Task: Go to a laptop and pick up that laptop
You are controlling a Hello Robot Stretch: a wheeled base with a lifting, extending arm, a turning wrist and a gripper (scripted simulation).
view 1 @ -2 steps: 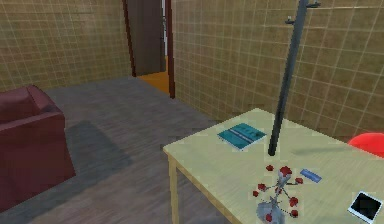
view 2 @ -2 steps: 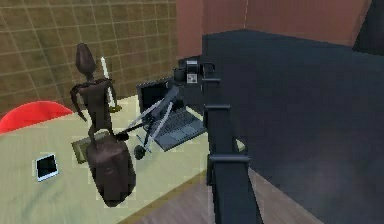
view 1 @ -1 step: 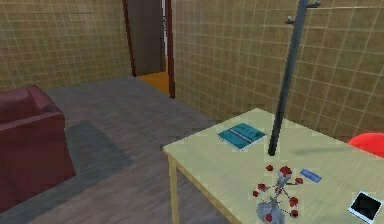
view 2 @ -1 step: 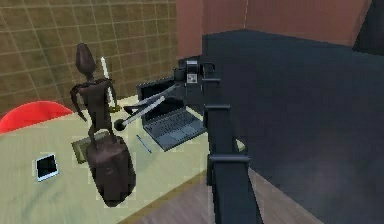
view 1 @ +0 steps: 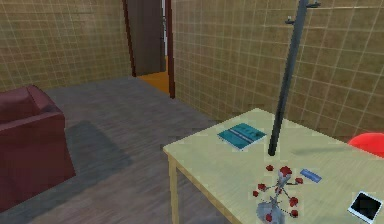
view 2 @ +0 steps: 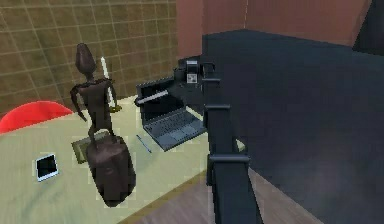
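Forward view: a pale table (view 1: 200, 160) fills the lower right of a room with tan tiled walls. On it lie a blue-green flat thing (view 1: 242, 135), a spray of red berries (view 1: 279, 192), a small blue thing (view 1: 311, 176) and a dark-screened phone (view 1: 362, 207). A dark pole (view 1: 286, 80) rises from the tabletop. A dark red armchair (view 1: 30, 135) sits at the left, and a doorway (view 1: 150, 40) is at the back.

Arm side view: the laptop (view 2: 172, 125) stands with its lid up on the table (view 2: 30, 195), at the table's right end. The arm (view 2: 225, 160) rises from the bottom edge. The gripper (view 2: 186, 74) shows at the laptop's upper right corner, so it cannot be told whether it holds anything. To the left are a slender dark statue (view 2: 92, 95), a dark brown lump (view 2: 110, 170) and a white-edged phone (view 2: 46, 167). A large dark bulk (view 2: 300, 100) fills the right.
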